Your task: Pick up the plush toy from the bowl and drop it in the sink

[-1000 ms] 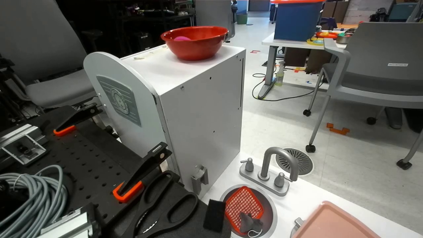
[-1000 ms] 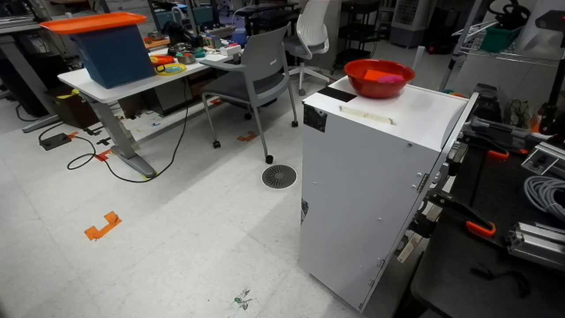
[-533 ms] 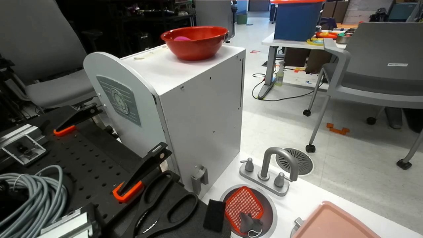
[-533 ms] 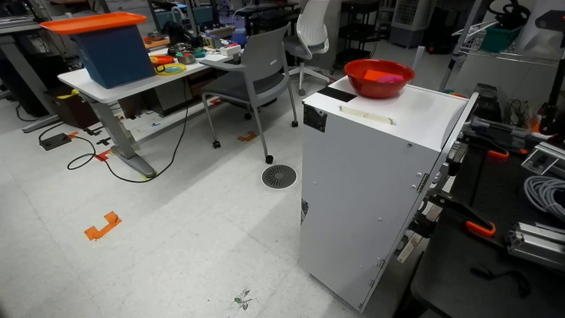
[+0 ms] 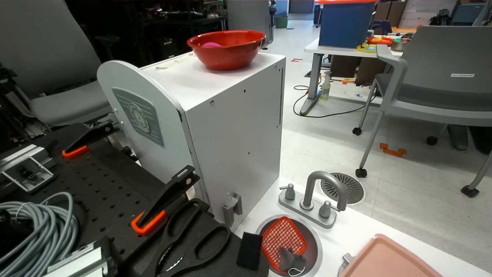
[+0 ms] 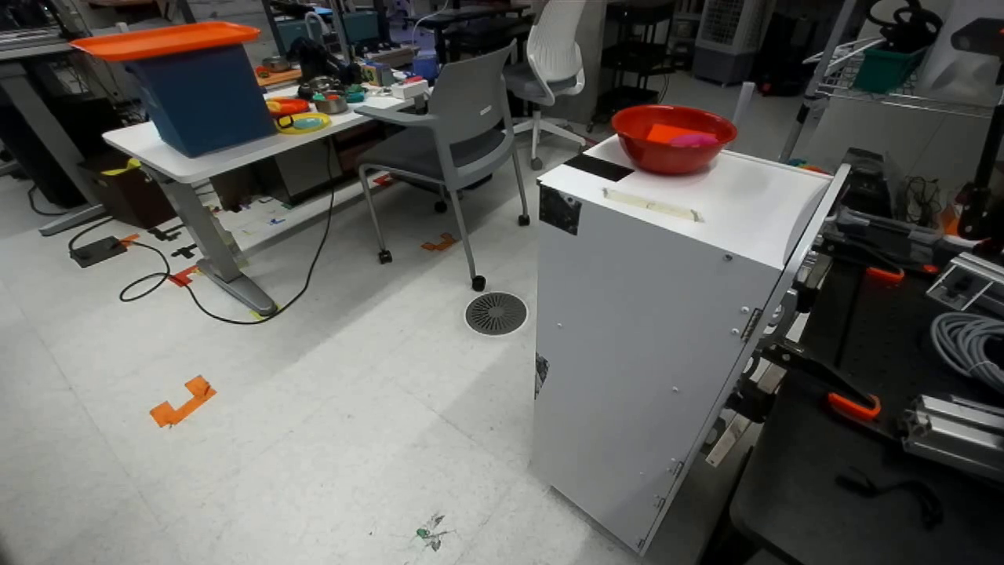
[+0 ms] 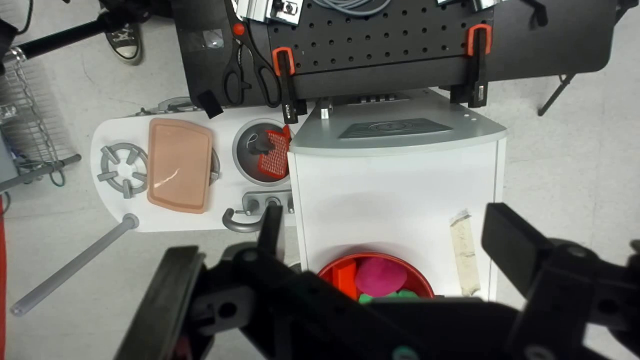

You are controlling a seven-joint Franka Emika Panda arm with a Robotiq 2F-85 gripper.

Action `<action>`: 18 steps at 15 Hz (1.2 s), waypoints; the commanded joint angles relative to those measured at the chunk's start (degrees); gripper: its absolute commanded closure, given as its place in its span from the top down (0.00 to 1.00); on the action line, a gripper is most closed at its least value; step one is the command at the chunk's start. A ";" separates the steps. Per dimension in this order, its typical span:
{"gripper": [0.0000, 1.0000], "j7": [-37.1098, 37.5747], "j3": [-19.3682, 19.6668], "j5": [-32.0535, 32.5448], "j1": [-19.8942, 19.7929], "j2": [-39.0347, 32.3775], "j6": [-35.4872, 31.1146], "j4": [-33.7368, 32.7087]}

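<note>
On top of the white cabinet point(image 5: 234, 127), the bowl point(image 5: 230, 59) is shown upright in both exterior views. Held inside it is the toy point(image 7: 404, 294), seen in the wrist view as a small green patch, partly covered by a pink thing point(image 7: 381, 276) and partly hidden by the dark mount point(image 7: 425, 325) of the jaws. Its full shape cannot be made out. An orange thing point(image 7: 344, 278) is placed beside the pink one, within the same rim.

The jaws are spread wide apart. As viewed from the wrist, the toy is framed about midway between them, lower in that view than their tips; it is touched by neither jaw, and the bowl is seen well apart from both.

The sink point(image 7: 245, 162) is set into the white table point(image 7: 224, 131) just beside the cabinet, with the faucet point(image 5: 308, 194) mounted next to it. A red mesh piece point(image 7: 275, 160) and a grey thing point(image 5: 288, 259) with a pale loop are contained in the sink. On the same table, near the sink, a pink tray point(image 7: 180, 165) is laid.
</note>
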State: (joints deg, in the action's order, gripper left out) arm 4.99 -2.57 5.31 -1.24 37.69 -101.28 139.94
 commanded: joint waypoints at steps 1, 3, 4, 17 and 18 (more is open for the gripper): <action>1.00 0.11 0.16 0.09 0.22 -0.05 0.16 -0.14; 1.00 0.11 0.15 0.09 0.22 -0.05 0.16 -0.14; 1.00 0.11 0.15 0.09 0.22 -0.05 0.16 -0.14; 1.00 -1.53 2.15 0.82 -0.79 -1.23 -1.42 -1.04; 1.00 -2.73 3.38 0.25 -0.85 -2.01 -1.99 -1.58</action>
State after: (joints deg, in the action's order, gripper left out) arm 4.87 -1.88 5.51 -1.54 37.61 -101.46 139.94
